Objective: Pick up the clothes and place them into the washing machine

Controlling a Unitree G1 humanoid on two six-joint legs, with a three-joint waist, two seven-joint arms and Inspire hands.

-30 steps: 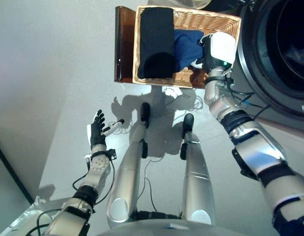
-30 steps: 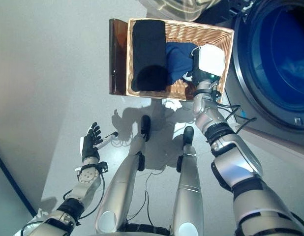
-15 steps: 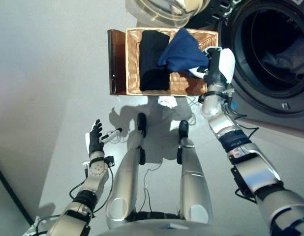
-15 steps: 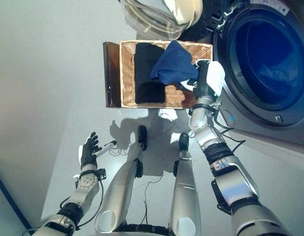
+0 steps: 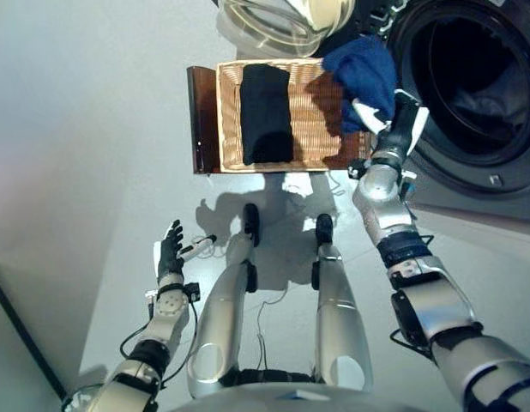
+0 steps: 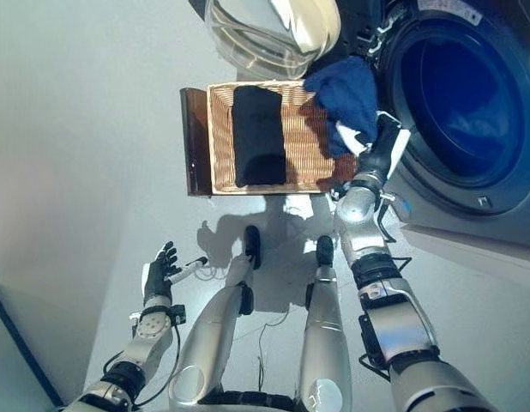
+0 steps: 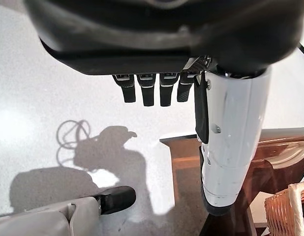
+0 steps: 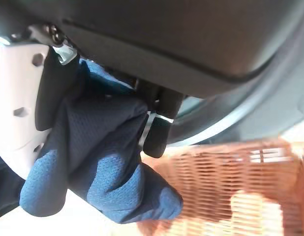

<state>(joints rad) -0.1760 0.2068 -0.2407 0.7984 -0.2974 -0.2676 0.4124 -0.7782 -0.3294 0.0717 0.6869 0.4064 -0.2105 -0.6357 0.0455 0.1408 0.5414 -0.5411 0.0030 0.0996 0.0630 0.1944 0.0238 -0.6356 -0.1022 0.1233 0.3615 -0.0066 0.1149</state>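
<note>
Blue garment lifted from the basket and carried toward the drum

The washing machine (image 5: 471, 94) stands open at the right, and the wicker basket (image 5: 312, 129) is left holding only the black garment (image 5: 265, 112). The blue garment (image 5: 364, 73), lying in the basket a second ago, is now pinched in the curled right hand (image 5: 400, 129) beside the door opening; loading is judged next. The left hand (image 5: 171, 251) is held low, fingers relaxed, empty.

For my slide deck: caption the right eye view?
Right hand lifts blue cloth from wicker basket toward washing machine.
</note>
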